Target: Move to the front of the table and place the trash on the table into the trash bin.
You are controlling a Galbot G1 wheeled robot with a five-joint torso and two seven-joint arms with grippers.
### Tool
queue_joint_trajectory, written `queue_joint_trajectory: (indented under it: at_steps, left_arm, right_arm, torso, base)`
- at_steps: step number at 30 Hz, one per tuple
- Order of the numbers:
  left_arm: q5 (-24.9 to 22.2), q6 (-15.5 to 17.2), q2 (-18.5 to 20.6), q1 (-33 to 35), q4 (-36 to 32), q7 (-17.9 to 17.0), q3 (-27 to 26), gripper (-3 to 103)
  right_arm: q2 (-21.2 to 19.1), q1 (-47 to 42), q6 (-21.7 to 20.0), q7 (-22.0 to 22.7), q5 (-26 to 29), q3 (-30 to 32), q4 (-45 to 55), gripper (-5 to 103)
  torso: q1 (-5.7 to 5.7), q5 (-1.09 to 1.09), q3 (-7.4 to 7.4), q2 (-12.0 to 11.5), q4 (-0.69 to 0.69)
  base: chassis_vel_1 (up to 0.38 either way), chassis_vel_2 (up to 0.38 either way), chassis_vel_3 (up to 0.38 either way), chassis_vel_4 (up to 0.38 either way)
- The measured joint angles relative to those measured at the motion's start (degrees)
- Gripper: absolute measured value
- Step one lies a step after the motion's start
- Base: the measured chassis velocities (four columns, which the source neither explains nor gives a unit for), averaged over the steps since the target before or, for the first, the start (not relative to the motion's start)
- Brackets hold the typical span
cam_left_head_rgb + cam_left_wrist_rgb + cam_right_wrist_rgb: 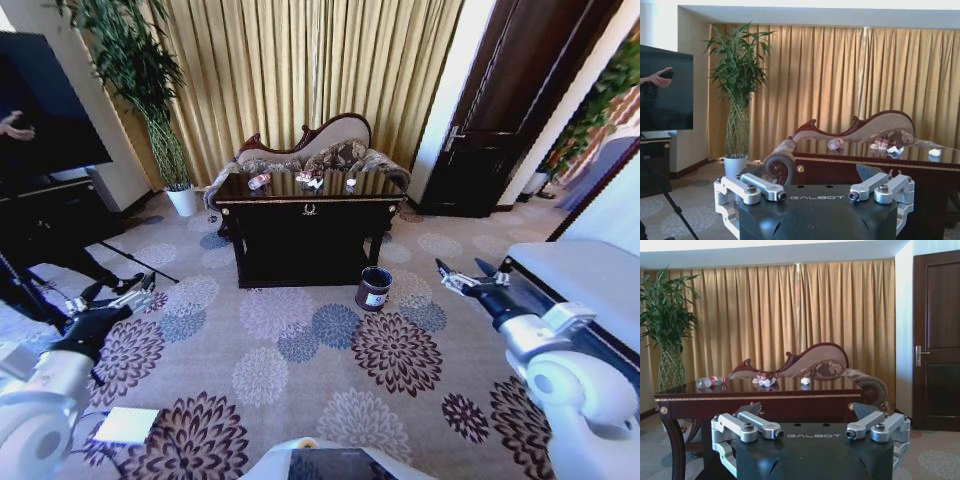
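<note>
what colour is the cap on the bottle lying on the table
Red; the bottle shows it best in the right wrist view, lying on the table.

Dark glossy table (pixel 308 228) with gold trim sits on the flowery carpet (pixel 300 350). On top: a clear bottle (pixel 259 181) lying on its side near one end, a reddish-white wrapper (pixel 309 179) around the middle, and a bit of crumpled paper (pixel 351 184) just past it.
</note>
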Motion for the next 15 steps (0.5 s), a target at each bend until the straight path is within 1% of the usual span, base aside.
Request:
queue_joint_trajectory:
  at_steps: [8, 15]
  left_arm:
    - [0.0, 0.0, 0.1, 0.0, 0.0, 0.2, 0.1, 100]
    - [0.0, 0.0, 0.1, 0.1, 0.0, 1.0, -0.1, 100]
  right_arm:
    - [0.1, -0.1, 0.0, -0.2, 0.0, 0.0, 0.0, 100]
    - [0.1, 0.0, 0.0, -0.4, -0.1, 0.0, 0.1, 100]
  torso:
    - [-0.01, 0.0, 0.0, 0.0, 0.0]
    - [0.0, 0.0, 0.0, 0.0, 0.0]
  base:
    - [0.0, 0.0, 0.0, 0.0]
    - [-0.06, 0.071, 0.057, -0.074]
